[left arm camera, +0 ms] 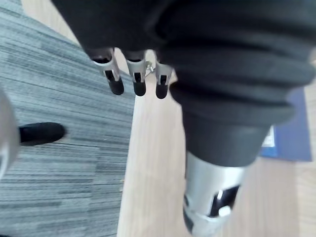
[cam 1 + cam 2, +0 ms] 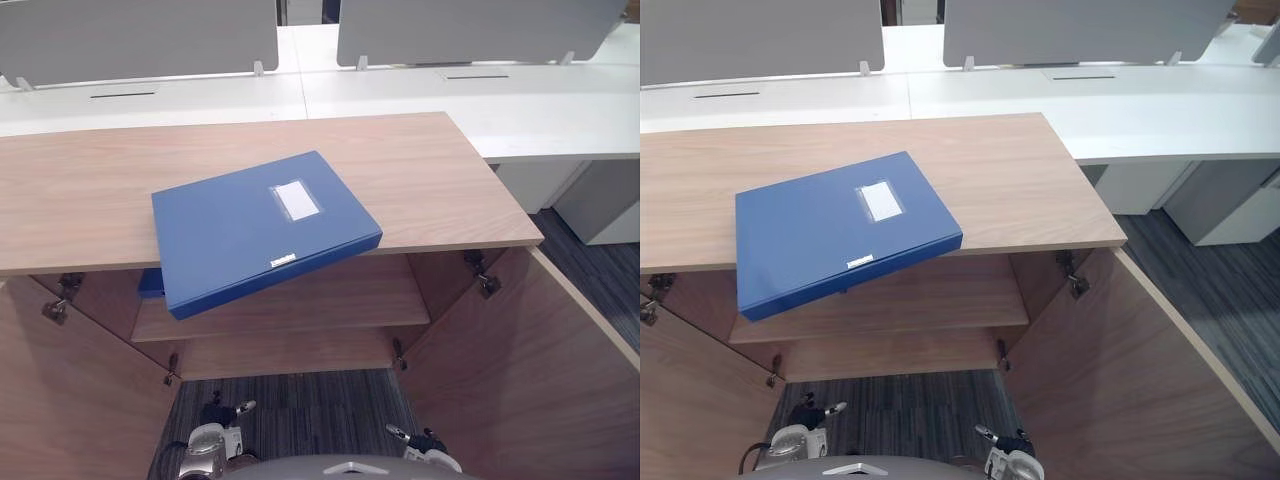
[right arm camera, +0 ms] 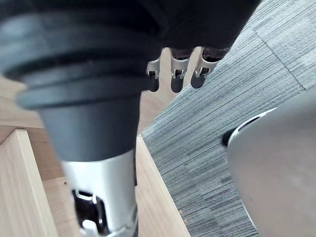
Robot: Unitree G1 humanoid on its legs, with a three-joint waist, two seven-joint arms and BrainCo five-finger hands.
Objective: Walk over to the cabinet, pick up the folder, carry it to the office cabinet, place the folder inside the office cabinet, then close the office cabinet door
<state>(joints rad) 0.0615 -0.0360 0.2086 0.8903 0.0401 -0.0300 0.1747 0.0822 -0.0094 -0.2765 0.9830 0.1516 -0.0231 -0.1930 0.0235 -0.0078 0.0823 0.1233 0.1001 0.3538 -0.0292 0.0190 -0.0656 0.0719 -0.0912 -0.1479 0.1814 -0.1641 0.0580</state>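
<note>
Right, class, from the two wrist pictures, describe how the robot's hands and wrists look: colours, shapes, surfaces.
Both look alike. The left hand has slim silver fingers in a row, each ending in a rounded dark tip. A black ribbed cover, shaped like a bellows, wraps its back and wrist. The right hand has the same fingers and its own dark ribbed cover. No markings can be seen.

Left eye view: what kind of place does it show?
Most likely an office: white desks with grey divider screens, a wooden cabinet with open doors, and a blue folder on its top.
</note>
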